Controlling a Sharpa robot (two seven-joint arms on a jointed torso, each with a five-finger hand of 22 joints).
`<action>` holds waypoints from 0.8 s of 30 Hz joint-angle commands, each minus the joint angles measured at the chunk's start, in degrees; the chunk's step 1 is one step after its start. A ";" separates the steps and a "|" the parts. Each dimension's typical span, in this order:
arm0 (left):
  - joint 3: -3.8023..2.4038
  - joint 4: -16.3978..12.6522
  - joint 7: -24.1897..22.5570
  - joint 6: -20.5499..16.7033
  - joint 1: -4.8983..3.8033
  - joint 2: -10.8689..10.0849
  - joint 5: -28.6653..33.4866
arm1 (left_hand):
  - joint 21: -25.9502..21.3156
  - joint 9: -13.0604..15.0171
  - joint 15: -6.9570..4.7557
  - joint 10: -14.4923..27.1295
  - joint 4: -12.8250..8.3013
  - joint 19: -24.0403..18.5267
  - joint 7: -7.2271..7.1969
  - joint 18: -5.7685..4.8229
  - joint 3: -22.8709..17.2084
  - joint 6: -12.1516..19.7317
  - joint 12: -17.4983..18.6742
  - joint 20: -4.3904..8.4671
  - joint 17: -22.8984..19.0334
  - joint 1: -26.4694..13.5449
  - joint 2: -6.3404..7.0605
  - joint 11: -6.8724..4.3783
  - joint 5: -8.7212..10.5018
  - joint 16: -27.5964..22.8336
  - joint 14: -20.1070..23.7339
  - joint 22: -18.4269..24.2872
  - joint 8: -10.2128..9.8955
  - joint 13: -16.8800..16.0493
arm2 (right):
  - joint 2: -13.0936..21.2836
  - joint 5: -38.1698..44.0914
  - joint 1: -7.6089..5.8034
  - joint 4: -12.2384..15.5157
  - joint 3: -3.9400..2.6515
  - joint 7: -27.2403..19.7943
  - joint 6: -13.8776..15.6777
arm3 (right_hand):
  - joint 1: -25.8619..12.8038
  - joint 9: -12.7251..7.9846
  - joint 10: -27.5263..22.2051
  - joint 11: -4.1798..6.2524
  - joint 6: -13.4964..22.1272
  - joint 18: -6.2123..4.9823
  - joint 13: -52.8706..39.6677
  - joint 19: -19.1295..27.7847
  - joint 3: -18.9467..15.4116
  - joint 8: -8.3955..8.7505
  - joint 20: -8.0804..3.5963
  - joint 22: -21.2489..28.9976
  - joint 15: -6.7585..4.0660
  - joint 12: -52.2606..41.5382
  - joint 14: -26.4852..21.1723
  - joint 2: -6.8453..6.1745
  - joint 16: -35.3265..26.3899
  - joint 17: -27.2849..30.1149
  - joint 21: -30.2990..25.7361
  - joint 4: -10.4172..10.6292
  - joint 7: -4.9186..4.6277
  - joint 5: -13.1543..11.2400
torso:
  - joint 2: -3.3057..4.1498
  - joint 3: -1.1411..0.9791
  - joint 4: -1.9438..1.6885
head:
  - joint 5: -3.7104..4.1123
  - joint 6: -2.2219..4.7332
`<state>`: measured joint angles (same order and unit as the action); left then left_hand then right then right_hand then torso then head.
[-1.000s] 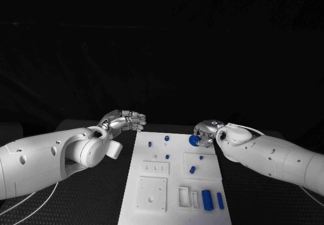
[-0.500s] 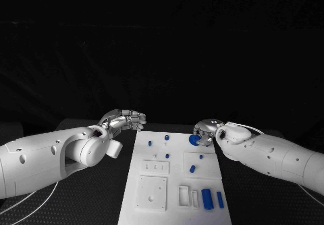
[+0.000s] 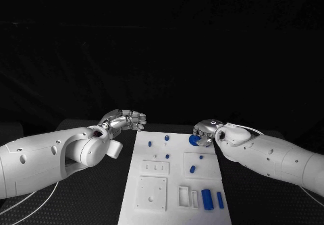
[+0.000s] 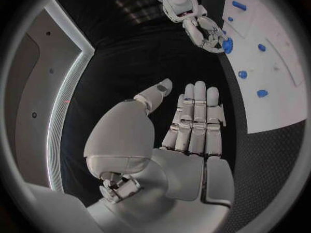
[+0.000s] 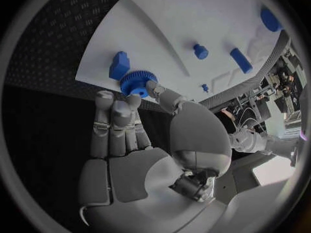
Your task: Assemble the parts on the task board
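- Head view: we see the white task board (image 3: 177, 180) lying lengthwise in the middle of the black table (image 3: 81, 206). The right hand (image 3: 204, 131) sits at the board's far right corner and grips a round blue gear (image 3: 195, 139) in its fingertips. The left hand (image 3: 126, 120) hangs just off the board's far left corner, fingers extended and holding nothing. 2 blue cylinders (image 3: 212, 200) lie side by side near the board's near right edge, and small blue pegs (image 3: 166, 138) dot the far half.
- Left wrist view: we see the left hand (image 4: 188, 121) flat, fingers straight and side by side, palm empty, beside the board (image 4: 279, 96).
- Right wrist view: we see the right hand (image 5: 126, 129) pinching the toothed gear (image 5: 136, 82) between thumb and fingertips at the board's (image 5: 188, 20) edge, just beside a blue block (image 5: 119, 64).
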<state>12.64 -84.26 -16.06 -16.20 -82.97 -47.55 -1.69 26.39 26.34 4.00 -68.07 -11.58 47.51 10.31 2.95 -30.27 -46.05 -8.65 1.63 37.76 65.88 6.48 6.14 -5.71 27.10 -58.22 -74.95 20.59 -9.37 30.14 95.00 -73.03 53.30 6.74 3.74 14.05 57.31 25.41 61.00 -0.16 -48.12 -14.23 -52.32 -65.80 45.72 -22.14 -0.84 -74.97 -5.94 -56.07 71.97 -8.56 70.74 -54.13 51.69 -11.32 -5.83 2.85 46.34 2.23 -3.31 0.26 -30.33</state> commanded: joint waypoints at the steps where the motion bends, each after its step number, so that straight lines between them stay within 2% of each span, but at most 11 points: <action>1: -0.04 -0.17 0.24 -0.11 -0.04 0.18 -0.32 | 0.20 0.06 0.12 0.14 -0.37 -0.26 0.04 0.71 -0.09 -0.05 0.25 -0.04 0.08 -0.69 0.00 0.30 0.18 -0.21 -0.17 -0.90 -0.21 -0.09 | -0.13 2.39 0.80 0.24 0.43 1.03 -0.32 | -0.77 0.45 0.08 0.42 -7.62 -0.77 0.11 0.20 0.05 -0.35 0.00 -1.16 -0.40 -0.33 0.09 -0.16 0.22 -0.10 0.31 0.03 -0.24 -0.07 | -0.02 0.04 -0.06 | 0.29 0.35; 2: -0.04 -0.15 0.20 0.04 -0.04 0.17 -0.32 | 0.21 0.07 0.12 0.14 -0.37 -0.26 0.04 0.72 -0.13 -0.05 0.25 -0.03 0.09 -0.68 -0.06 0.30 0.16 -0.21 -0.17 -0.90 -0.22 -0.10 | -0.14 2.54 0.80 0.29 0.43 1.17 -0.04 | -1.20 0.47 0.11 0.45 -7.72 -0.77 0.14 0.16 -0.18 -0.36 0.02 -1.15 -0.44 -0.34 0.13 -0.50 0.21 -0.12 0.38 0.14 -0.21 -0.06 | -0.03 0.03 -0.07 | 0.43 0.24; 4: -0.04 -0.20 0.19 0.10 -0.04 0.14 -0.32 | 0.24 0.13 0.09 0.12 -0.49 -0.25 0.03 0.75 -0.30 -0.06 0.26 -0.01 0.13 -0.52 -0.18 0.28 0.02 -0.22 -0.20 -0.89 -0.24 -0.14 | -0.14 3.09 0.80 0.50 0.43 1.60 0.44 | -1.52 0.48 0.20 0.51 -7.75 -0.77 0.19 0.09 -0.36 -0.30 -0.02 -1.12 -0.51 -0.36 0.24 -0.89 0.21 -0.16 0.48 0.14 -0.16 -0.05 | -0.02 0.00 -0.08 | 0.15 0.50; 8: -0.04 -0.19 0.14 0.06 -0.04 0.17 -0.32 | 0.27 0.17 0.09 0.19 -0.60 -0.26 0.03 0.75 -0.40 -0.05 0.31 -0.01 0.16 -0.43 -0.22 0.31 -0.07 -0.24 -0.21 -0.89 -0.26 -0.16 | 0.12 4.02 0.78 1.04 0.42 2.40 2.28 | -1.48 0.50 0.32 0.58 -7.89 -0.77 0.24 -0.01 -0.24 -0.29 -0.09 -1.10 -0.57 -0.39 0.38 -0.92 0.21 -0.19 0.57 0.11 -0.09 -0.02 | -0.04 0.00 -0.01 | 0.05 0.50; 10: -0.04 -0.20 0.11 0.03 -0.04 0.13 -0.32 | 0.27 0.17 0.09 0.21 -0.61 -0.26 0.04 0.75 -0.41 -0.05 0.32 -0.01 0.17 -0.43 -0.21 0.32 -0.09 -0.25 -0.20 -0.89 -0.27 -0.16 | 0.26 4.54 0.74 1.40 0.41 2.88 3.36 | -1.46 0.52 0.47 0.63 -8.00 -0.77 0.28 -0.13 -0.11 -0.28 -0.15 -1.08 -0.63 -0.43 0.50 -0.95 0.22 -0.21 0.66 0.14 -0.05 -0.01 | -0.03 0.05 -0.03 | 0.13 0.33; 12: -0.05 -0.18 0.18 -0.10 -0.05 0.11 -0.32 | 0.27 0.18 0.09 0.23 -0.63 -0.26 0.04 0.74 -0.42 -0.04 0.34 -0.02 0.18 -0.43 -0.20 0.33 -0.09 -0.25 -0.21 -0.89 -0.28 -0.16 | 0.46 5.19 0.61 2.06 0.41 3.58 4.48 | -1.43 0.55 0.68 0.71 -8.20 -0.77 0.35 -0.29 0.12 -0.28 -0.23 -1.05 -0.70 -0.48 0.68 -1.08 0.23 -0.26 0.77 0.20 0.04 -0.02 | -0.04 0.10 -0.05 | 0.06 0.46; 13: -0.05 -0.24 0.26 -0.21 -0.05 0.00 -0.32 | 0.28 0.19 0.09 0.24 -0.63 -0.26 0.04 0.74 -0.42 -0.04 0.34 -0.02 0.18 -0.43 -0.21 0.33 -0.09 -0.25 -0.21 -0.89 -0.28 -0.16 | 0.49 5.52 0.48 2.40 0.41 3.95 4.82 | -1.38 0.56 0.78 0.75 -8.27 -0.77 0.39 -0.37 0.25 -0.27 -0.27 -1.04 -0.74 -0.49 0.77 -1.23 0.24 -0.28 0.82 0.21 0.07 -0.03 | -0.02 0.08 -0.04 | 0.10 0.29; 16: -0.05 -0.24 0.24 -0.31 -0.05 0.01 -0.32 | 0.28 0.20 0.09 0.25 -0.64 -0.26 0.04 0.74 -0.44 -0.04 0.35 -0.02 0.19 -0.43 -0.22 0.34 -0.10 -0.25 -0.21 -0.89 -0.28 -0.16 | 0.86 6.21 -0.07 3.91 0.40 5.08 5.90 | -0.70 0.61 1.16 0.87 -8.52 -0.77 0.58 -0.68 0.87 -0.18 -0.48 -0.97 -0.86 -0.51 1.08 -2.28 0.22 -0.39 1.02 -0.08 0.18 -0.02 | -0.01 0.02 0.06 | 0.14 0.16; 18: -0.07 -0.28 0.17 -0.23 -0.05 0.01 -0.32 | 0.29 0.21 0.09 0.26 -0.66 -0.26 0.04 0.74 -0.47 -0.05 0.36 -0.02 0.20 -0.42 -0.25 0.34 -0.12 -0.26 -0.22 -0.89 -0.29 -0.17 | 0.94 6.99 -0.46 5.04 0.39 5.90 6.39 | -0.61 0.64 1.25 0.89 -8.63 -0.77 0.63 -0.76 0.96 -0.19 -0.51 -0.95 -0.88 -0.50 1.15 -2.47 0.20 -0.41 1.06 -0.04 0.21 -0.03 | 0.00 0.02 0.09 | -0.06 0.55; 24: -0.09 -0.37 0.16 -0.30 -0.06 0.02 -0.32 | 0.30 0.23 0.09 0.27 -0.70 -0.26 0.04 0.74 -0.49 -0.05 0.38 -0.02 0.21 -0.40 -0.24 0.35 -0.14 -0.26 -0.22 -0.90 -0.29 -0.18 | 1.05 9.19 -1.15 8.30 0.38 8.02 7.44 | -0.54 0.73 1.55 0.99 -8.91 -0.77 0.80 -1.04 1.29 -0.19 -0.56 -0.88 -0.97 -0.46 1.41 -2.95 0.18 -0.50 1.18 0.34 0.30 -0.06 | -0.09 0.06 0.13 | -0.22 0.64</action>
<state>12.60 -84.43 -15.64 -16.40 -82.98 -47.59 -1.72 26.39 26.48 4.00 -67.86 -11.94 47.51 10.31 2.64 -30.63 -46.05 -8.65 1.63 37.91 65.88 6.48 6.35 -5.71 27.10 -58.23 -74.93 20.59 -9.46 31.17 101.08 -74.13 61.05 7.11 9.13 19.64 56.84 26.17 62.16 0.93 -49.23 -14.59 -51.56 -66.35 46.81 -22.38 -1.36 -74.96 -6.88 -56.35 72.93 -11.15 70.74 -54.56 52.59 -11.00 -4.72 2.83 46.31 2.26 -3.25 0.07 -29.79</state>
